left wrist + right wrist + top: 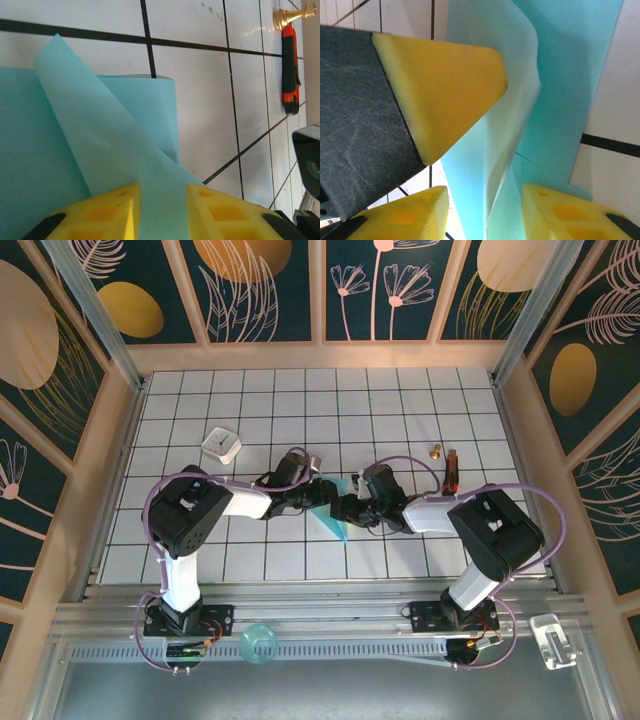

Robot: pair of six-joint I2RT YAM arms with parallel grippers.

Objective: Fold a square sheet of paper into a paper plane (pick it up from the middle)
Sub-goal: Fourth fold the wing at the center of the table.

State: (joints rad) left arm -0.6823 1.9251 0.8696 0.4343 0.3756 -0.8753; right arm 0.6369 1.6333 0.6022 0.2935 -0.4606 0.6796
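The light-blue square sheet of paper (334, 520) lies partly folded at the table's middle, pointing toward the near edge. My left gripper (316, 490) reaches it from the left and my right gripper (347, 506) from the right, so the two meet over it. In the left wrist view a raised flap of the sheet (100, 135) runs up between the yellow fingers of the left gripper (162, 187), which stand apart. In the right wrist view a standing fold (515, 115) rises between the parted fingers of the right gripper (484, 189). The left gripper's finger (440, 85) hangs close above it.
A small white square block (222, 444) sits at the back left. An orange-and-black tool (451, 470) (289, 70) and a brass chess piece (436, 451) (290, 15) lie at the right. A teal cup (258, 643) and a clear holder (552, 640) rest on the near rail.
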